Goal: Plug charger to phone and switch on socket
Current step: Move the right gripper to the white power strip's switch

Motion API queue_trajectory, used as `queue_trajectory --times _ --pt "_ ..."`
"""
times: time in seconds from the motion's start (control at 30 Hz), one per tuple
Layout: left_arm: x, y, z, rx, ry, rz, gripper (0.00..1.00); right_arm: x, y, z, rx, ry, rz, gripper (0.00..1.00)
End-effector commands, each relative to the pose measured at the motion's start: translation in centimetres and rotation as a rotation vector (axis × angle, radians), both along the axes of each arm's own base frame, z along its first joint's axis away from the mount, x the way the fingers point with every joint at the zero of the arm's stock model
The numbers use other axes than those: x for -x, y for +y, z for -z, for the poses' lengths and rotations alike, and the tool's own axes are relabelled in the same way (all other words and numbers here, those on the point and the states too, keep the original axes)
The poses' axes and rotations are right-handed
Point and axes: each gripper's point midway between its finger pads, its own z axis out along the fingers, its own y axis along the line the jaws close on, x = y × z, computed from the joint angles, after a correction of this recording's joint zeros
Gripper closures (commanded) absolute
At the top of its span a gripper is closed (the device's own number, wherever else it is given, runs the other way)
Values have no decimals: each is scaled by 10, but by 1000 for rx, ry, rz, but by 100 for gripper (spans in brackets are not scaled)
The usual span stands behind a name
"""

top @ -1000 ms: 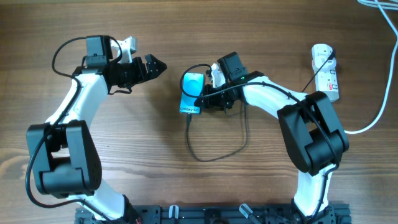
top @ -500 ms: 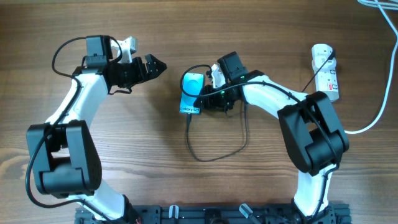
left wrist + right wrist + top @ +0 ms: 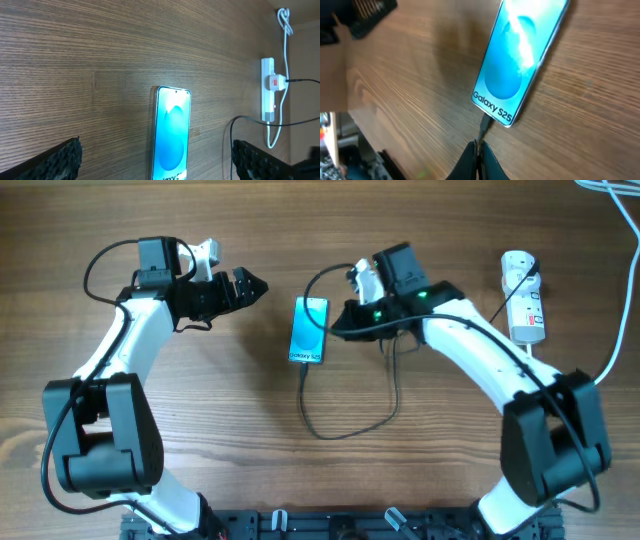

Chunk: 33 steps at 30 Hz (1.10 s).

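Seen from above, a brown wood-grain table (image 3: 230,440) is streaked with darker bands and knots running left to right, while a black slotted rail (image 3: 340,526) is mounted along its near edge.

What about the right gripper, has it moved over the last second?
Yes. In the overhead view the right gripper has pulled rightward off the phone, toward the socket, which stayed put.

Two robot arms, left arm (image 3: 108,352) and right arm (image 3: 480,355): white tubular links, bulky black joints, thin black looping cables, a green light at the right wrist, ribbed black fingers (image 3: 60,157).
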Motion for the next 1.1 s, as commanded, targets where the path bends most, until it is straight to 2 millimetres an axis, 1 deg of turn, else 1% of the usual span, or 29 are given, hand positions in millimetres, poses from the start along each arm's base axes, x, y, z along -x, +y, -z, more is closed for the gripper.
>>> queue_trajectory --times 0.0,0.07,0.1,0.13,0.17,0.2,0.23,0.27,0.3,0.37,0.43,0.53,0.63,0.7,0.77,0.83,0.93,0.97,1.0,1.07 --pt "0 3 -5 -4 -18 0 0 -22 -18 -52 -16 -74 71 87" --pt "0 3 -5 -4 -18 0 0 -30 -33 -63 9 -85 89 76" --pt "0 3 -5 -4 -18 0 0 -35 -45 -68 37 -83 122 67" --pt "0 3 -5 -4 -18 0 0 -41 -57 -73 67 -89 153 49" --pt "0 3 -5 -4 -18 0 0 -45 -64 -76 83 -95 174 33" --pt "0 3 -5 -4 -18 0 0 -52 -73 -82 95 -113 197 24" --pt "0 3 -5 -4 -18 0 0 -54 -77 -84 96 -117 207 19" --pt "0 3 -5 -4 -18 0 0 -58 -85 -86 97 -119 229 10" --pt "0 3 -5 -4 -18 0 0 -58 -94 -83 107 -102 249 0" --pt "0 3 -5 -4 -18 0 0 -52 -105 -78 104 -5 333 0" --pt "0 3 -5 -5 -18 -1 0 -55 -105 -78 71 58 428 0" --pt "-2 7 -2 -33 -16 -17 0 -55 -103 -79 70 49 421 0" --pt "-2 7 -2 -33 -16 -17 0 -58 -108 -77 99 34 437 0" --pt "-2 7 -2 -33 -16 -17 0 -66 -121 -74 164 -8 483 0" --pt "-2 7 -2 -33 -16 -17 0 -80 -138 -74 238 -78 546 0" --pt "-2 7 -2 -33 -16 -17 0 -97 -164 -78 311 -160 635 0" --pt "-2 7 -2 -33 -16 -17 0 -119 -203 -89 343 -243 742 0" --pt "-2 7 -2 -33 -16 -17 0 -124 -214 -93 344 -270 753 0" --pt "-2 7 -2 -33 -16 -17 0 -130 -230 -97 355 -300 777 0" --pt "-2 7 -2 -33 -16 -17 0 -130 -274 -97 416 -298 879 0"
